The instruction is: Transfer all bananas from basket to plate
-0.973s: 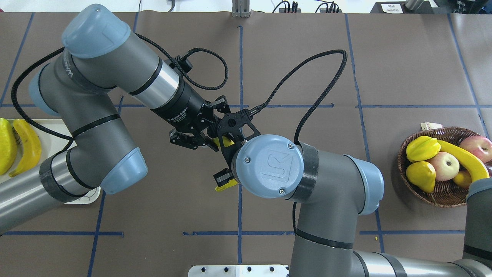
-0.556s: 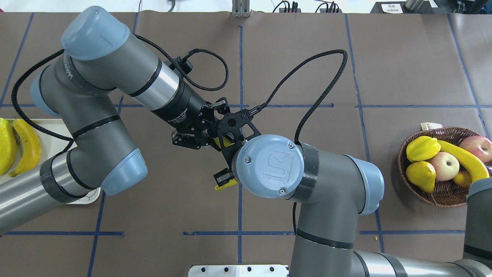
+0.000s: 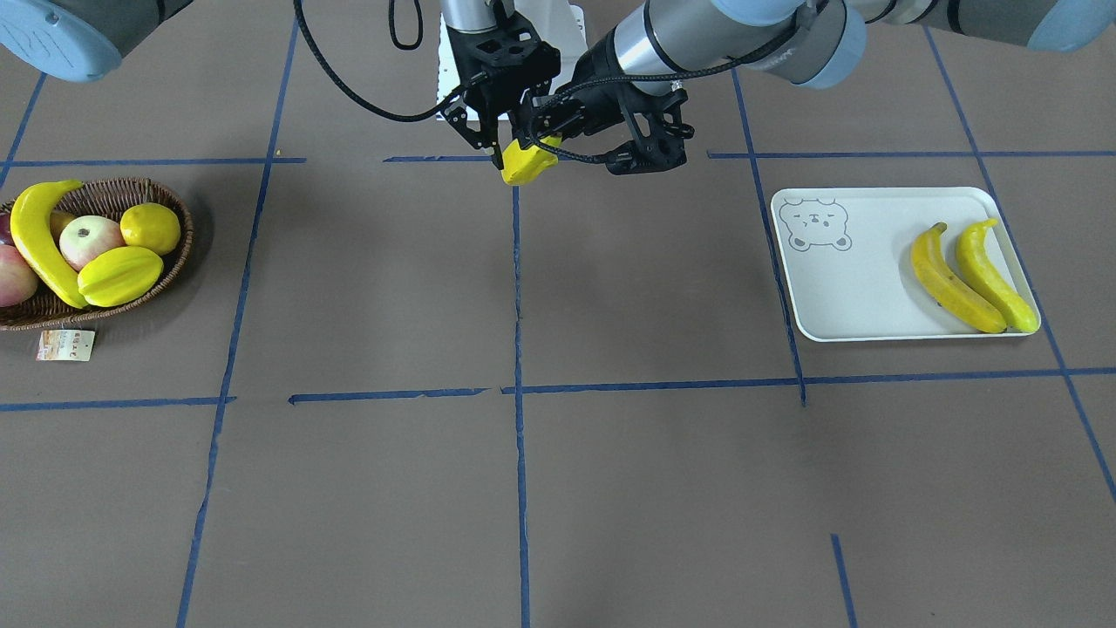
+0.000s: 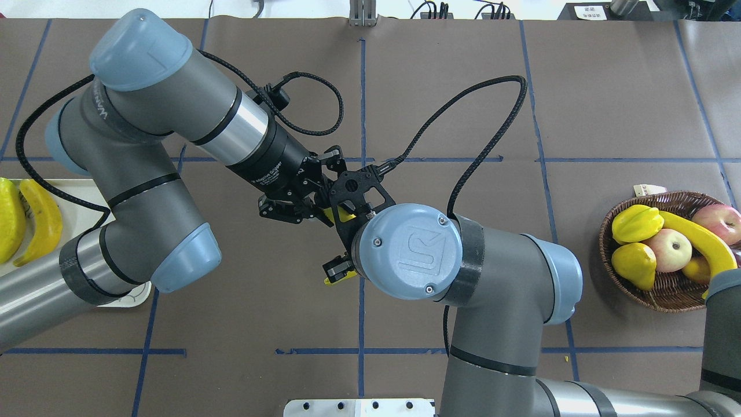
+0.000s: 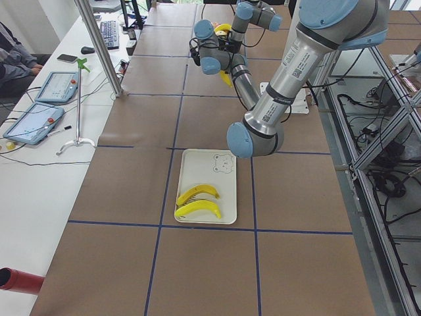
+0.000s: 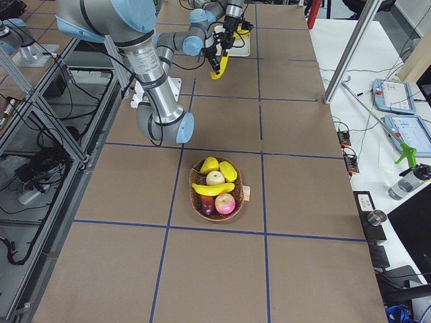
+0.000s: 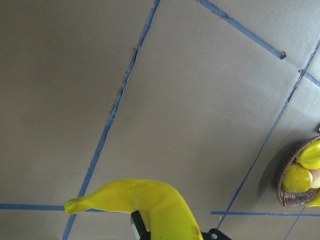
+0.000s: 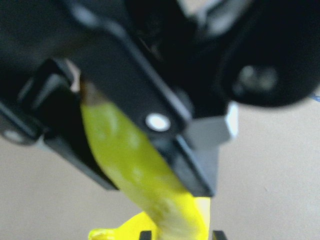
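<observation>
A yellow banana (image 3: 523,164) hangs above the table's middle, held between both grippers. My right gripper (image 3: 510,144) comes down from above and is starting to let go of it. From the side, my left gripper (image 3: 545,139) has its fingers closed against the same banana (image 4: 343,215). The right wrist view shows a left finger pad pressed on the banana (image 8: 130,160). Another banana (image 3: 39,244) lies in the wicker basket (image 3: 174,262). Two bananas (image 3: 946,279) (image 3: 994,275) rest side by side on the white plate (image 3: 837,288).
The basket also holds a starfruit (image 3: 118,275), an apple (image 3: 87,240) and a lemon (image 3: 150,227); a paper tag (image 3: 65,344) lies beside it. Blue tape lines cross the brown table. A base plate (image 4: 359,407) sits at the near edge.
The left gripper's fingers drew in a little onto the banana. The right wrist shifted slightly right and toward the robot. Basket and plate are unchanged.
</observation>
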Controlling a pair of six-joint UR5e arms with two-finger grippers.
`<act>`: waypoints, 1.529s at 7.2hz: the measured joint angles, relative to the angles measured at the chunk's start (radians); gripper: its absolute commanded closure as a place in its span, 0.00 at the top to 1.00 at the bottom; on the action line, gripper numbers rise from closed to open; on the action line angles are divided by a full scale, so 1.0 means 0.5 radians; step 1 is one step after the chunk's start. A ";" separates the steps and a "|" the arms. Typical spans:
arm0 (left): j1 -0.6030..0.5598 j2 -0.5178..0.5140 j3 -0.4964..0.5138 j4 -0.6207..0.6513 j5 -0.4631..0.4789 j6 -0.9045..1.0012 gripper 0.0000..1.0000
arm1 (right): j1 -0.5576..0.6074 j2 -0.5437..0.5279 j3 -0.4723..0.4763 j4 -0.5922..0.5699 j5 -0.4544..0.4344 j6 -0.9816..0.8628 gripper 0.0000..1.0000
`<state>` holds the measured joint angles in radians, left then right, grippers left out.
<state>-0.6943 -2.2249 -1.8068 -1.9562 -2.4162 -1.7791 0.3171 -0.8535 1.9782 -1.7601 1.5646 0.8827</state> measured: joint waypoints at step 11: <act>-0.848 0.748 0.011 0.054 -0.423 0.206 0.00 | 0.481 -0.349 0.254 -0.002 0.520 -0.081 0.99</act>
<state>-1.1186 -1.8506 -1.8012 -1.9294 -2.6276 -1.6759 0.5576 -1.0281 2.1054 -1.7612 1.8244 0.8420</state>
